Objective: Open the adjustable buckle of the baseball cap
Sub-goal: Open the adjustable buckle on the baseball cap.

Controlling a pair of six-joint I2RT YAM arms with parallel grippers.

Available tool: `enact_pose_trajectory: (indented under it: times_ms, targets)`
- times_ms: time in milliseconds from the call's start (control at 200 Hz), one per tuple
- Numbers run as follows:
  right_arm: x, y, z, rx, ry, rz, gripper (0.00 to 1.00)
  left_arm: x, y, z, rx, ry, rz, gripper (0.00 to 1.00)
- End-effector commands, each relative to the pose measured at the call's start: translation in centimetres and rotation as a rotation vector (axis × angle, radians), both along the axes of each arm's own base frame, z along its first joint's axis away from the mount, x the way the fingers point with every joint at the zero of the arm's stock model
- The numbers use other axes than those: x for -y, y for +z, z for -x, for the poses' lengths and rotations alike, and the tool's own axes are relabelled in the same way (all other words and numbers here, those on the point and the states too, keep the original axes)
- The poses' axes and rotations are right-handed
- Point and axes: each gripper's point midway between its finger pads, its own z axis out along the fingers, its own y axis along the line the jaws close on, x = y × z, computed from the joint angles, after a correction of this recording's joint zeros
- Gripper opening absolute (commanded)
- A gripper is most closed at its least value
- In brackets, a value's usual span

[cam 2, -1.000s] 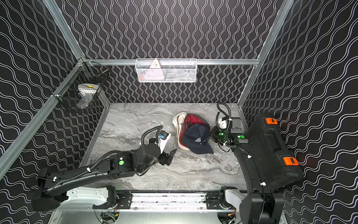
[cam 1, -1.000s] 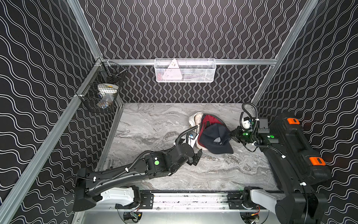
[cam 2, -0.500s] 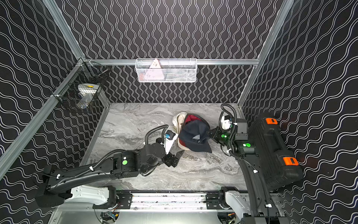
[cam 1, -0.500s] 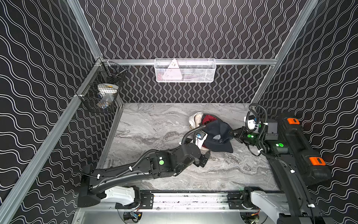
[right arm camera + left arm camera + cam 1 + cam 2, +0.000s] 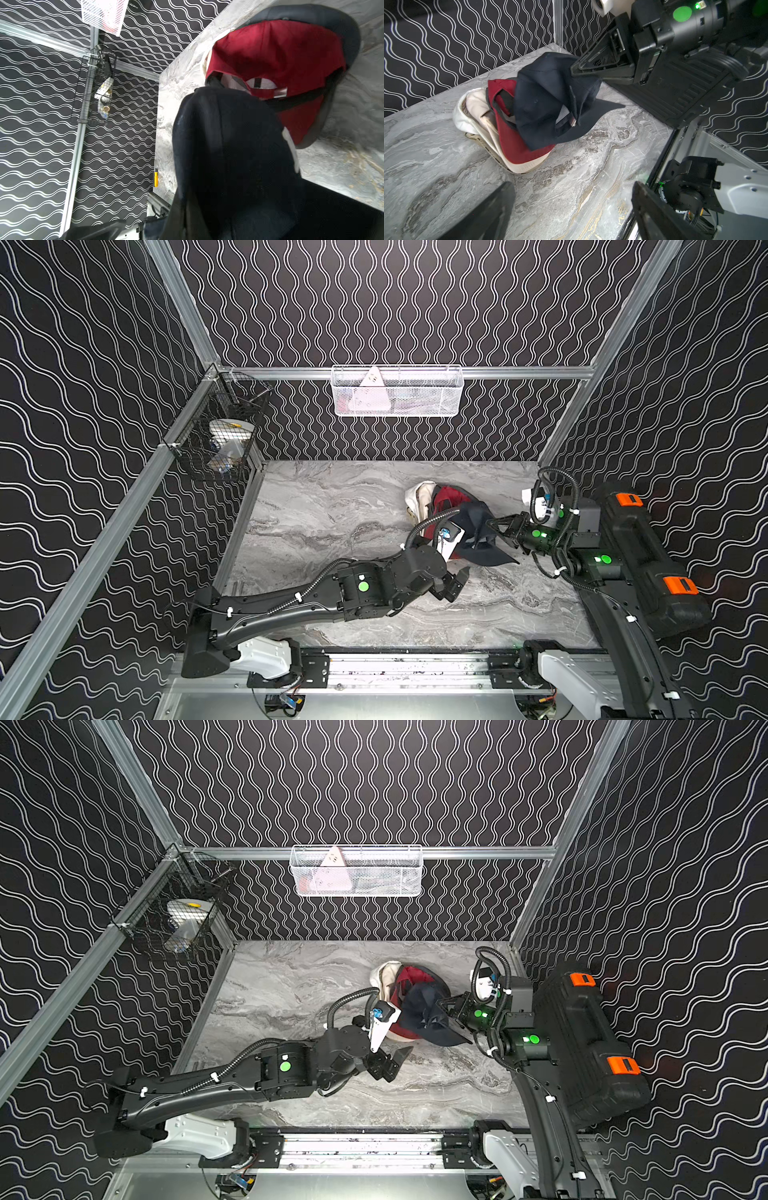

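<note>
Left wrist view gives me my clearest look: the right gripper [image 5: 573, 69] has its jaws pinched together on the crown fabric of the navy cap [image 5: 550, 97], holding that part up off the pile while the brim slopes down toward the marble table [image 5: 571, 197]. The back strap faces this camera, and the small silver buckle [image 5: 572, 123] sits on it, touched by neither gripper. I cannot tell whether it is undone. The navy cap leans on a red cap [image 5: 512, 137], which lies nested in a cream cap [image 5: 473, 108]. In both top views the pile sits right of centre in the frame, on the far half of the table. The right gripper [image 5: 491, 526] reaches in from the right, and a black case [image 5: 648, 556] lies along the right edge. In a top view the left gripper [image 5: 457, 584] hovers just below the pile in the frame, near the navy brim but apart from it, with its jaws spread wide and nothing between them. A white wire basket [image 5: 397, 391] hangs on the back wall at upper centre, and a black wire basket [image 5: 216, 439] hangs on the rail at upper left. From the right wrist camera I see mostly dark navy fabric up close, with the red cap's open underside beyond it.
</note>
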Motion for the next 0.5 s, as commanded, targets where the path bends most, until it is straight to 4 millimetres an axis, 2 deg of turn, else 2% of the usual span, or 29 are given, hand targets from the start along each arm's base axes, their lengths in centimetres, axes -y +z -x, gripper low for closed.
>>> enact_pose_trajectory:
  times_ms: [0,335,495]
  targets:
    - [-0.5,1.3,0.2,0.038,0.016,-0.033,0.00,1.2,1.4,0.0,0.005,-0.020,0.065,0.93]
    - [-1.3,1.8,1.0,0.047,0.041,-0.055,0.00,2.6,1.6,-1.0,0.017,0.014,0.087,0.94]
    - [-2.1,2.1,1.4,0.056,0.059,-0.058,0.00,2.8,1.7,-2.3,0.014,0.049,0.109,0.94]
